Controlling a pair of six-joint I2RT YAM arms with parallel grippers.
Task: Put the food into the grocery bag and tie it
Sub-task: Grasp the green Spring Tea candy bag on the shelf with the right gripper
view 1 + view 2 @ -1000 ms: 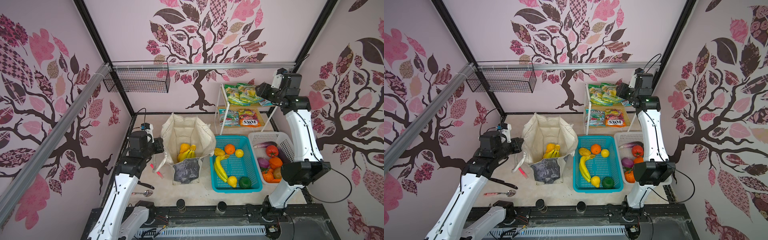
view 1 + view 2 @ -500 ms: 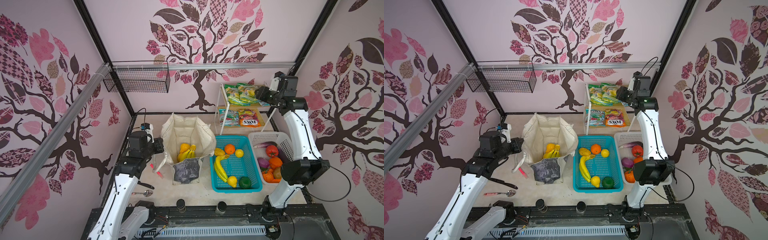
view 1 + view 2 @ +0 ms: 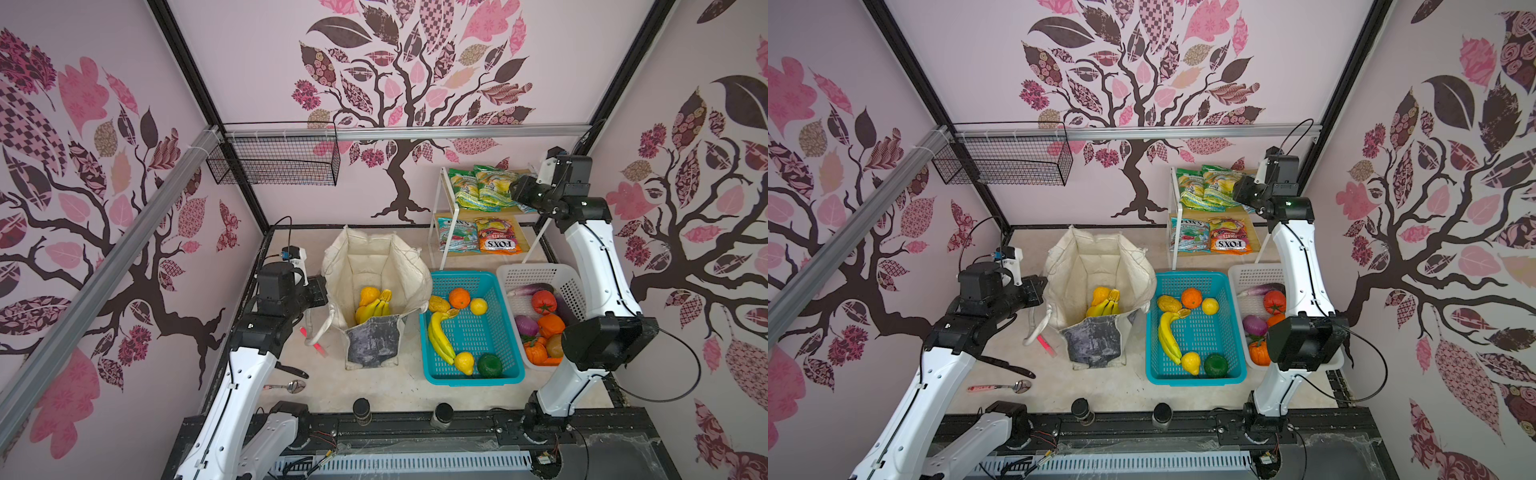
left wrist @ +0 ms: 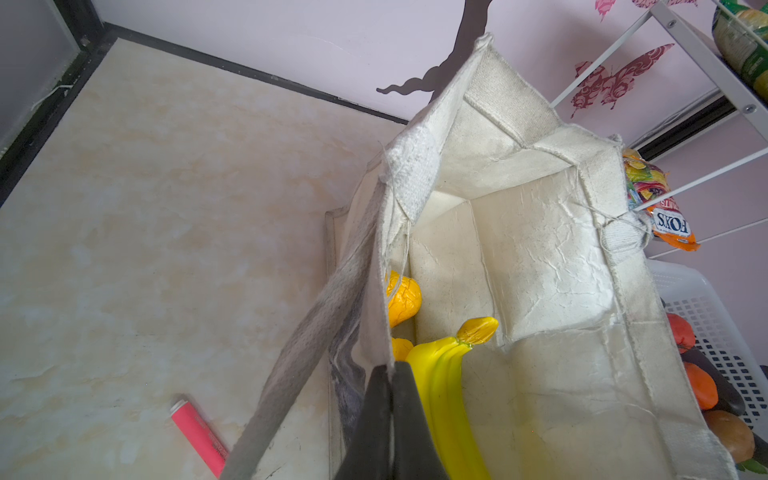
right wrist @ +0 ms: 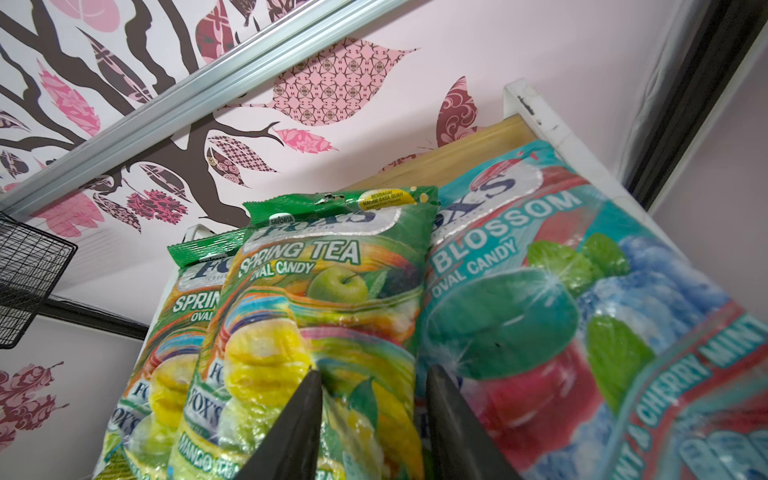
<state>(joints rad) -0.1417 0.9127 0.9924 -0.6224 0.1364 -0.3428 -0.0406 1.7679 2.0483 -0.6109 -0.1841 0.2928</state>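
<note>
Left end effector (image 4: 390, 368) pinches grocery bag (image 4: 519, 249) rim; right end effector (image 5: 374, 370), spread, straddles green packet (image 5: 332, 291). We judge glossy film may slip.

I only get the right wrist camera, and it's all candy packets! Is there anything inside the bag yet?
Observer: Yes! In both top views the grocery bag has yellow bananas lying at its bottom.
Operator: Is anybody holding the bag?
Observer: The left gripper is shut on the bag's rim; the left wrist view shows the cloth pinched between its fingers.
Operator: What fruit isn't packed?
Observer: The teal basket, right beside the bag, holds an orange and a lemon, among others.
</note>
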